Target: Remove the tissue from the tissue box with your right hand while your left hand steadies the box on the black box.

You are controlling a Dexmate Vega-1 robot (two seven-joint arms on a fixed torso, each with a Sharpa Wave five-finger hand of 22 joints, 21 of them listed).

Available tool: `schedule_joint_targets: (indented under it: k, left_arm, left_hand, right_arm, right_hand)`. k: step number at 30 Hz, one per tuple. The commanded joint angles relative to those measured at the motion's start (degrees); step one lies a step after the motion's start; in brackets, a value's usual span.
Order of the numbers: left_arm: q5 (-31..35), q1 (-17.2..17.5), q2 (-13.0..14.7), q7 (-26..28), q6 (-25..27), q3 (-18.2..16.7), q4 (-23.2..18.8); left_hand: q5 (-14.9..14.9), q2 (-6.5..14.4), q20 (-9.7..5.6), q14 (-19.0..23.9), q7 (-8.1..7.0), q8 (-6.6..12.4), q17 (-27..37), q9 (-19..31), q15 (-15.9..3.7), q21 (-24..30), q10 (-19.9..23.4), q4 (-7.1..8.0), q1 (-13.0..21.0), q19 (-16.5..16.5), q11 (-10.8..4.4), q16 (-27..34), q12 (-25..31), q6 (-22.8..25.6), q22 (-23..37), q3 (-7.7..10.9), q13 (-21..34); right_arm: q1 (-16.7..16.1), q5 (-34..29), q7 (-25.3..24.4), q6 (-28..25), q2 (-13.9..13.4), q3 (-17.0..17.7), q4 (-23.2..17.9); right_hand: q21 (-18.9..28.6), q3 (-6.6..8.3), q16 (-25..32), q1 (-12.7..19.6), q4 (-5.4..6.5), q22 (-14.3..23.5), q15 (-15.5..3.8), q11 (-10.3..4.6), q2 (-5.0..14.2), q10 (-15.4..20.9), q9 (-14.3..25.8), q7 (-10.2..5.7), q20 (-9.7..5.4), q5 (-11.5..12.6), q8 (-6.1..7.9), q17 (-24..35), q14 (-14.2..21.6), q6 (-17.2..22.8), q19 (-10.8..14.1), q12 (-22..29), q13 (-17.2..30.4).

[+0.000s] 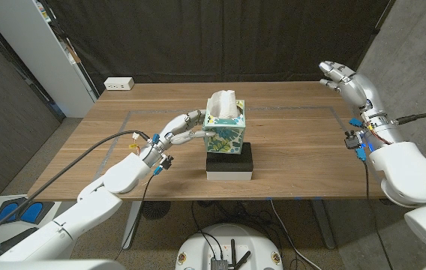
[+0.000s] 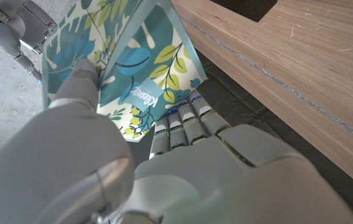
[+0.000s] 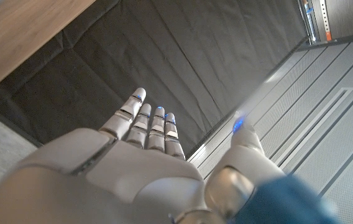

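Observation:
A tissue box [image 1: 226,128] with a blue and green leaf print is held in the air above a black box [image 1: 229,159] near the table's middle. A white tissue [image 1: 223,103] sticks up out of its top. My left hand [image 1: 181,129] grips the box's left side, fingers toward the far side and thumb toward the near side. In the left wrist view the tissue box [image 2: 133,68] fills the space just past my left hand [image 2: 151,168]. My right hand [image 1: 346,81] hangs in the air over the table's far right corner, fingers spread and holding nothing; the right wrist view shows the right hand [image 3: 145,162] open against the dark curtain.
A white base [image 1: 229,175] lies under the black box. A white power strip [image 1: 119,84] sits at the table's far left edge. Blue tape lines [image 1: 295,109] mark a rectangle on the wooden table [image 1: 295,150]. A black curtain hangs behind.

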Motion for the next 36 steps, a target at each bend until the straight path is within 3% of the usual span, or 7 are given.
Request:
schedule_joint_targets:
  k: [1,6,28,32,36]
  left_arm:
    - [1.2,0.7,-0.1,1.3,0.5,-0.4,-0.7]
    - [1.4,0.6,-0.4,1.4,-0.1,-0.3,-0.5]
    - [2.8,0.9,-0.5,2.0,0.2,-0.1,-0.7]
    - [2.8,0.9,-0.5,1.9,0.3,-0.1,-0.8]
    - [2.8,0.7,-0.5,1.8,0.3,0.0,-0.7]
  left_hand:
    - [0.3,0.4,-0.06,0.1,-0.76,-0.06,0.3,0.2,-0.5,0.2,0.6,0.38,0.1,0.5,-0.13,0.0,-0.4,1.4,0.1,-0.01,0.2]
    - [0.3,0.5,-0.08,0.1,-0.81,-0.08,0.3,0.2,-0.51,0.2,0.6,0.4,0.1,0.4,-0.07,-0.1,-0.5,1.5,0.1,-0.06,0.3]
    - [0.3,0.5,-0.11,-0.1,-0.85,-0.31,0.3,0.2,-0.6,0.0,0.6,0.46,0.1,0.0,-0.2,-0.3,-0.6,1.7,0.0,-0.35,0.4]
    - [0.3,0.5,-0.13,-0.1,-0.85,-0.38,0.3,0.2,-0.52,0.0,0.6,0.45,0.1,0.1,-0.14,-0.4,-0.7,1.7,0.0,-0.4,0.4]
    - [0.4,0.5,-0.13,-0.1,-0.88,-0.42,0.3,0.2,-0.58,0.0,0.6,0.43,0.2,0.0,-0.15,-0.4,-0.7,1.7,0.0,-0.41,0.5]
  right_arm:
    - [0.3,-11.5,0.6,-2.0,-0.1,-0.7,-0.7]
    - [0.7,-14.9,0.9,-2.7,0.0,-1.5,-1.0]
    - [0.7,-36.7,2.0,-10.0,-0.9,-4.8,-4.4]
    - [0.7,-40.9,2.2,-11.6,-1.1,-6.0,-4.9]
    - [0.8,-44.4,2.2,-12.6,-1.0,-7.1,-5.1]
  right_hand:
    - [0.5,0.37,0.3,0.5,0.03,0.2,-0.06,-0.15,-0.24,0.8,0.3,-0.28,-0.15,0.5,0.35,0.2,0.6,0.5,0.7,0.4,0.1]
    - [1.0,0.13,1.3,0.3,0.31,0.3,0.04,-0.37,-0.7,1.4,0.3,-0.51,0.35,0.3,0.37,0.4,3.1,1.2,2.4,0.4,0.2]
    - [0.2,-0.41,0.4,-0.4,0.73,0.3,-0.23,-0.47,-1.36,0.9,0.3,-0.36,0.28,0.0,0.04,0.5,1.0,1.6,0.8,0.0,0.3]
    - [0.2,-0.4,0.5,-0.4,0.75,0.3,-0.58,-0.68,-1.32,1.4,0.3,-0.92,0.28,0.0,-0.14,0.5,1.2,1.3,0.8,0.2,0.3]
    - [0.1,-0.4,0.4,-0.4,0.81,0.3,-0.62,-0.85,-1.26,1.2,0.4,-1.41,0.13,0.0,0.74,0.5,1.1,4.0,0.7,0.1,0.3]
